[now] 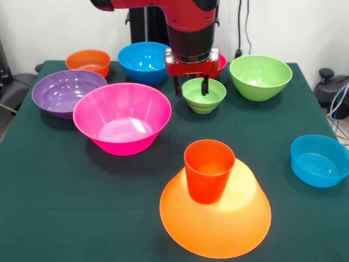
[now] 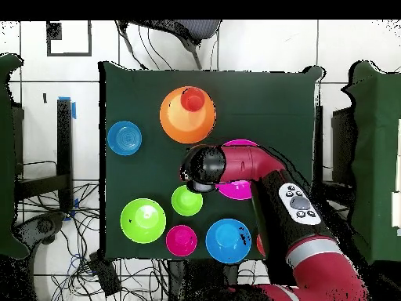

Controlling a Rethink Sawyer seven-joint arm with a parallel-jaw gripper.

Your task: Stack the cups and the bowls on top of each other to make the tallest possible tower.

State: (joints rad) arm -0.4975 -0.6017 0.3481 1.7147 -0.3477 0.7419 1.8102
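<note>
Dark green cloth covers the surface point(image 1: 49, 180), and my gripper point(image 1: 191, 86) hangs over the small green bowl point(image 1: 203, 95) at the far middle, fingers spread, one outside its left rim, the other above its opening, nothing held. I judge this bowl light, thin, stiff and glossy, so slippery; pinching the rim wall looks best. Near the camera in the front view stands the tower point(image 1: 215, 210): the large orange bowl, rim down, with the orange-red cup point(image 1: 208, 170) upright on it. The pink bowl point(image 1: 122, 117) sits left.
</note>
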